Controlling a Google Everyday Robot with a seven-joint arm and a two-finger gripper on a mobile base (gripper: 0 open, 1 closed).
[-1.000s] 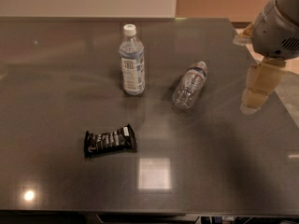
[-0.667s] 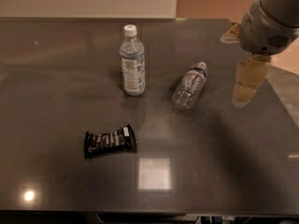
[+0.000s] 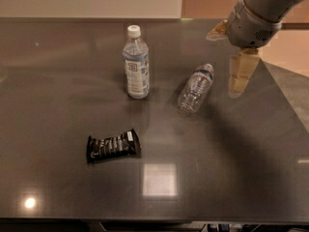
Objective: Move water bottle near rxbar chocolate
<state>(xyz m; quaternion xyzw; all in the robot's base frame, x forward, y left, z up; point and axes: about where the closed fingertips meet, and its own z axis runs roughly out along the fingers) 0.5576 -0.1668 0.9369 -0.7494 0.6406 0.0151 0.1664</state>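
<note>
The water bottle (image 3: 195,88), small, clear and ribbed, lies on its side on the dark table (image 3: 58,81), cap pointing to the back right. The rxbar chocolate (image 3: 112,145), a flat black wrapper, lies to the front left of it, well apart. My gripper (image 3: 224,62) hangs above the table at the upper right, just right of the bottle's cap end and not touching it. One tan finger (image 3: 240,74) points down and the other shows apart from it at the left of the wrist. The gripper is open and empty.
A taller bottle (image 3: 136,64) with a white cap and a white-blue label stands upright to the left of the lying bottle. The table's right edge (image 3: 285,98) runs diagonally just beyond the gripper. A bright light reflection (image 3: 158,179) lies on the front of the table.
My arm and gripper have moved left over the table, closer to the lying water bottle. The bottles and the bar have not moved.
</note>
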